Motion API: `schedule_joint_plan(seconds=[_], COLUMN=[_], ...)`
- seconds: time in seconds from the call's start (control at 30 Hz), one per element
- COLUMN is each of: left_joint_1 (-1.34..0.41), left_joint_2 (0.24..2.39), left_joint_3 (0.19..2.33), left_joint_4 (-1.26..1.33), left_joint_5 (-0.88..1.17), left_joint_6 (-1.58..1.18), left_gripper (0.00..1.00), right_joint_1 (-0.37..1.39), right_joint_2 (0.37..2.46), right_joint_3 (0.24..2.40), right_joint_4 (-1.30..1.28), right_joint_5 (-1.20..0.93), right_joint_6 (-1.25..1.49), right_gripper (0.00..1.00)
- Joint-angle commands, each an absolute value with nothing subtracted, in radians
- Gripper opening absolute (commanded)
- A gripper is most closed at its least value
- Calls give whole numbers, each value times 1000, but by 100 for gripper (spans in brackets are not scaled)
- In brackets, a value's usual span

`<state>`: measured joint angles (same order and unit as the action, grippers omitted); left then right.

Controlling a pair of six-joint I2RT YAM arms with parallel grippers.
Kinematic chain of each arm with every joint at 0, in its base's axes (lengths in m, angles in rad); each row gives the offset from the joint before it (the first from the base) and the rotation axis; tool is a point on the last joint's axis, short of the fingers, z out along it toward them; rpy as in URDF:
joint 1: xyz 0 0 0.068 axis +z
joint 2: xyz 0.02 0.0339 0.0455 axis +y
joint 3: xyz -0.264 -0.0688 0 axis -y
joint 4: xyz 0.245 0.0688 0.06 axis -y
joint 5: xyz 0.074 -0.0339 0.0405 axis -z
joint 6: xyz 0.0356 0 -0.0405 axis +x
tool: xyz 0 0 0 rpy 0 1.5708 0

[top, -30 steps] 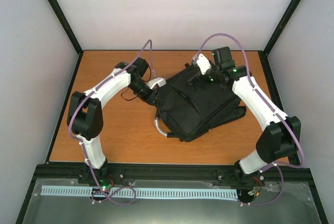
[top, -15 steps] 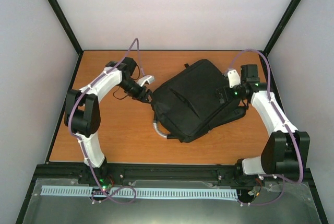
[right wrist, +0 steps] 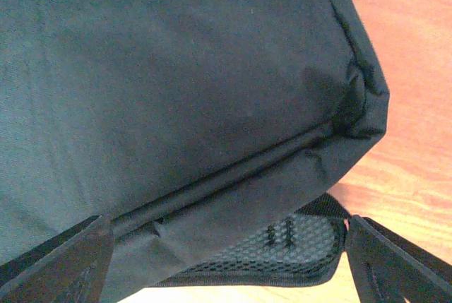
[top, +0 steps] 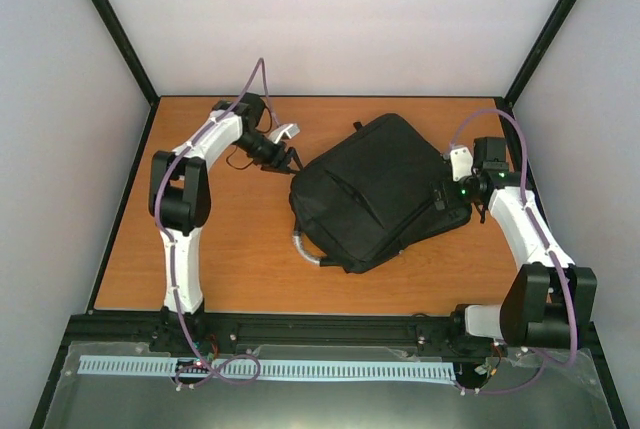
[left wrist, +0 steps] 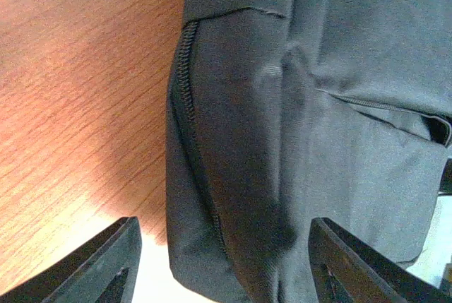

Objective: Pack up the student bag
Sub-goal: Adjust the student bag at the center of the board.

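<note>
Fingers (left wrist: 106,268) on the left gripper (top: 285,161) and right gripper (top: 440,197) are spread wide, holding nothing; the student bag (top: 375,189) lies flat on the table (top: 220,249), its zipper (left wrist: 181,91) edge just ahead of the left tips, a corner just ahead of the right ones. Looks like the grasp step, so I'd move both in to take hold of the fabric without snagging that zipper.

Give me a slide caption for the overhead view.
Black backpack flat on a wooden table, the left end effector and right end effector open at its two sides.
</note>
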<state>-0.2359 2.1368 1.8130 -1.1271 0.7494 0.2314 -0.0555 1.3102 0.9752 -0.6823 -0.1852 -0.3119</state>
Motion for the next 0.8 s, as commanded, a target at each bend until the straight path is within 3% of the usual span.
schedule_joint_plan(seconds=[0.0, 0.5, 0.77], left_joint_1=[-238, -284, -318], left_joint_2=[2191, 2120, 2041], left_joint_3=[1849, 1741, 1586], left_joint_4=[-1149, -1135, -1117], left_joint_5=[796, 875, 817], left_joint_6=[212, 244, 308], left_gripper=[66, 44, 35], right_joint_1=[-72, -74, -40], right_joint_2=[1316, 1448, 1568], right_joint_3=[942, 944, 1030], right_joint_4=[-683, -639, -602], right_joint_5=[-188, -280, -302], right_joint_6=[-323, -311, -288], right_gripper=[89, 68, 66])
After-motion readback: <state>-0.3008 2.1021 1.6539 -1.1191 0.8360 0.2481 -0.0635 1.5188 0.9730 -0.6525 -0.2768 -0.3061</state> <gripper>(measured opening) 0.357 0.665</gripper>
